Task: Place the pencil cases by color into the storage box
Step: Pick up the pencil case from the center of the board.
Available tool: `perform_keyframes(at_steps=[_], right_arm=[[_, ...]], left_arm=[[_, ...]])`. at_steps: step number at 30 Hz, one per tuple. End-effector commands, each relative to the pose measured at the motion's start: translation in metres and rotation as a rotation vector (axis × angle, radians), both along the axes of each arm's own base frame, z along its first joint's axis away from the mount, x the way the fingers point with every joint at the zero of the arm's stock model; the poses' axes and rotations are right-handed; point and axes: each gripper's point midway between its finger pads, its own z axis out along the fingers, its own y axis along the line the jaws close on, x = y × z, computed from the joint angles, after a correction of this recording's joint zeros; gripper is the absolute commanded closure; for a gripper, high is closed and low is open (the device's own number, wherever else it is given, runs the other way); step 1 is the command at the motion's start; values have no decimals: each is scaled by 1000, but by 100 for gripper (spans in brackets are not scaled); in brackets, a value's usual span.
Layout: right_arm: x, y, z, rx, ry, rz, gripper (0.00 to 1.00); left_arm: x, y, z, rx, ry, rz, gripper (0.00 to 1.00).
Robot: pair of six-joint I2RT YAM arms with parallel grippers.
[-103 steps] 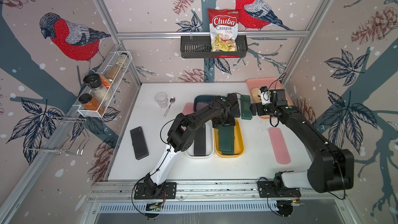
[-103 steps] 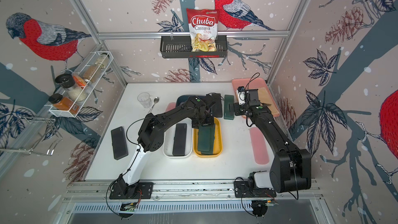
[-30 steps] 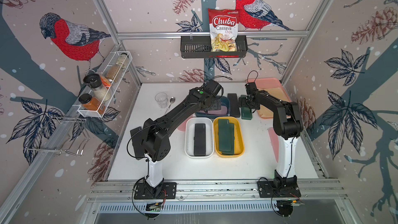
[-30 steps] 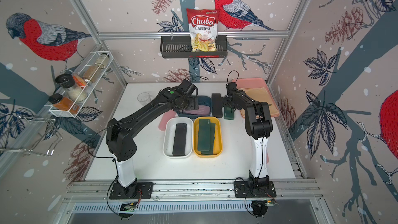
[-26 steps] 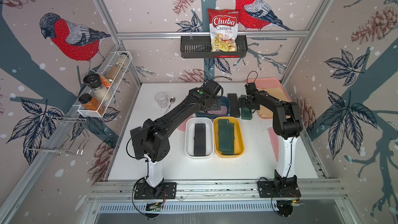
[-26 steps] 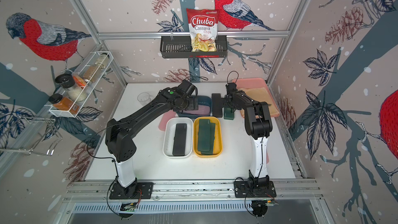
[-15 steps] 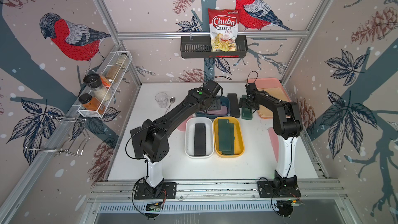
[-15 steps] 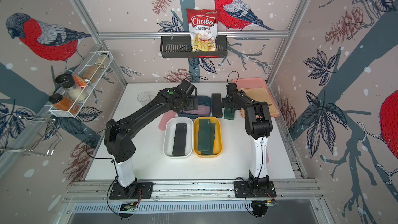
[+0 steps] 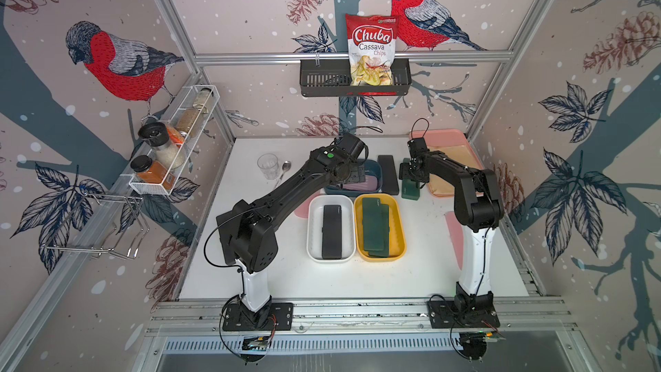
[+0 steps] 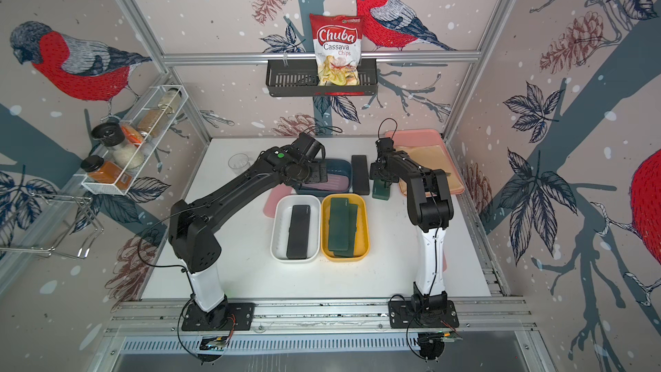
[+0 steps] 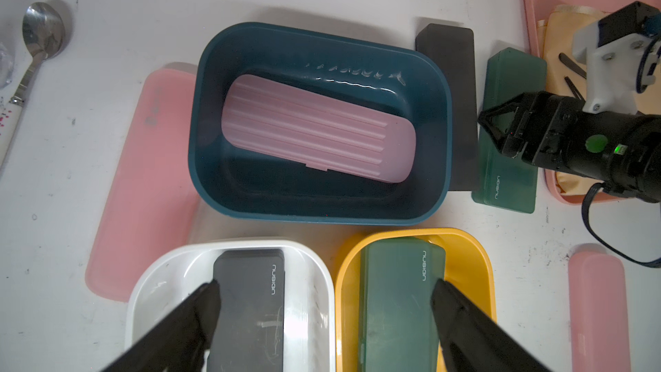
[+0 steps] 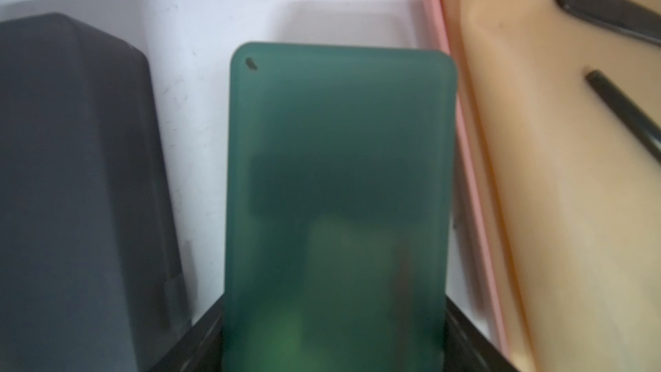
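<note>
At the back of the counter (image 9: pixel 411 280), between a black pencil case (image 9: pixel 389 175) and the pink tray (image 9: pixel 447 133), lies a dark green pencil case (image 12: pixel 339 173). Your right tool (image 9: pixel 412 177) is closed across it, its fingers (image 12: pixel 200 345) pressed to the two long edges. The black pencil case sits just beside the wall of the blue tub (image 11: pixel 322 35), which holds one ribbed pink case (image 11: pixel 318 127) lying askew. In front of that tub you have the white tub (image 9: pixel 313 230) with a black case (image 9: pixel 331 230) in it, and the yellow tub (image 9: pixel 400 230) with stacked green cases (image 9: pixel 373 223). Your left tool (image 11: pixel 325 302) hovers above the blue tub, spread wide and holding nothing. A loose pink case (image 11: pixel 143 180) lies on the counter beside the blue tub. A second loose pink case (image 11: pixel 597 309) lies right of the yellow tub.
</note>
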Motion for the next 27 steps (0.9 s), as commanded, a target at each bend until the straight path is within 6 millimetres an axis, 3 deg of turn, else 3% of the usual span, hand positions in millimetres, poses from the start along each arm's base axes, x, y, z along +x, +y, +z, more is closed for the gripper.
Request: perform_keyframes(at_steps=[1, 18, 27], right_arm=[[0, 0, 11, 2, -12, 3, 37], [3, 1, 82, -8, -117, 46, 39], [-14, 25, 116, -11, -154, 99, 39]], left_arm=[[4, 2, 9, -8, -35, 11, 4], [7, 33, 24, -15, -87, 31, 4], [8, 46, 25, -38, -87, 41, 4]])
